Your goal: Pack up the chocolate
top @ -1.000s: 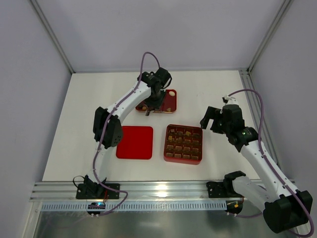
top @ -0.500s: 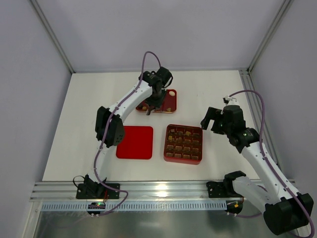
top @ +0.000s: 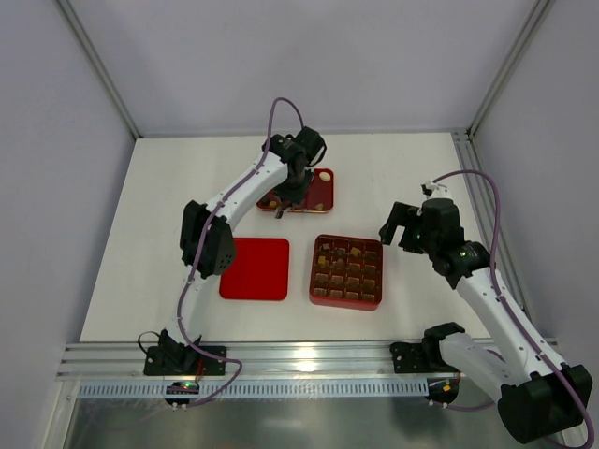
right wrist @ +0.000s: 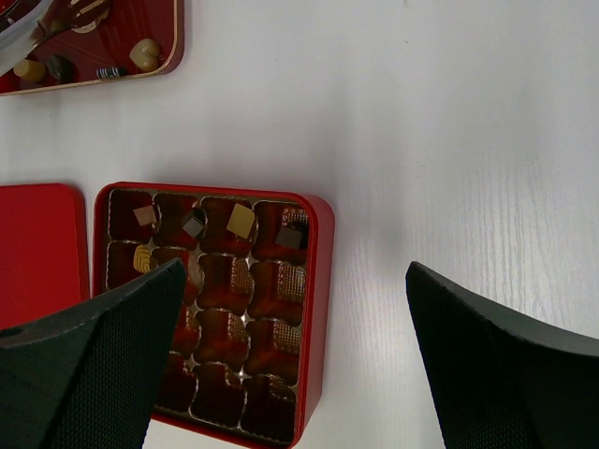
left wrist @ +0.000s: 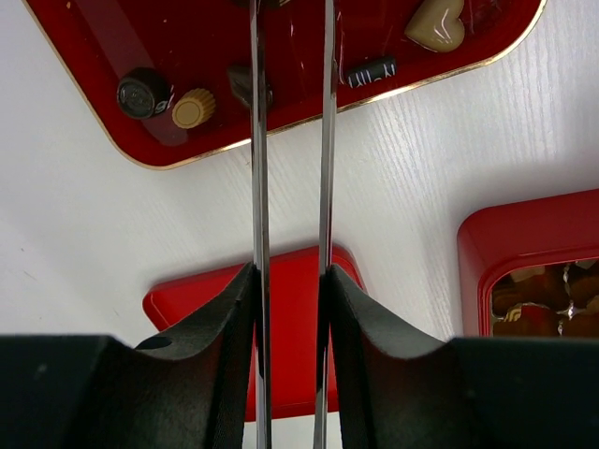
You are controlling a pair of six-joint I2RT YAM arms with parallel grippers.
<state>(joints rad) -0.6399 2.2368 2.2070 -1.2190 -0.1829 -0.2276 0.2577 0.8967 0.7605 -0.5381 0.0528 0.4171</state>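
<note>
top view, left tool: my left tool points down at the near edge of the tray; its gap is too small to read from here.
top view, right tool: my right tool hangs near the far right corner of the box.
top view, chocolate: some chocolate lies in the tray, and more sits in the box's far cells.
top view, lid: the lid lies flat on the tabletop, left of the box and apart from it.
left wrist, left tool: my two thin blades stand narrow and parallel with a gap between them. Their tips run off the top edge over the tray, so I cannot tell whether they hold a piece.
left wrist, chocolate: a dark round piece sits just beside a tan round one. A dark piece lies partly behind the blade on this view's left. A striped dark bar lies just right of the other blade, with a tan heart beyond it.
right wrist, right tool: my fingers stand wide with nothing between them, above the box's far right corner.
right wrist, chocolate: four pieces sit in the box's row on the tray's side, among them a tan square. Two more sit in the next row.
</note>
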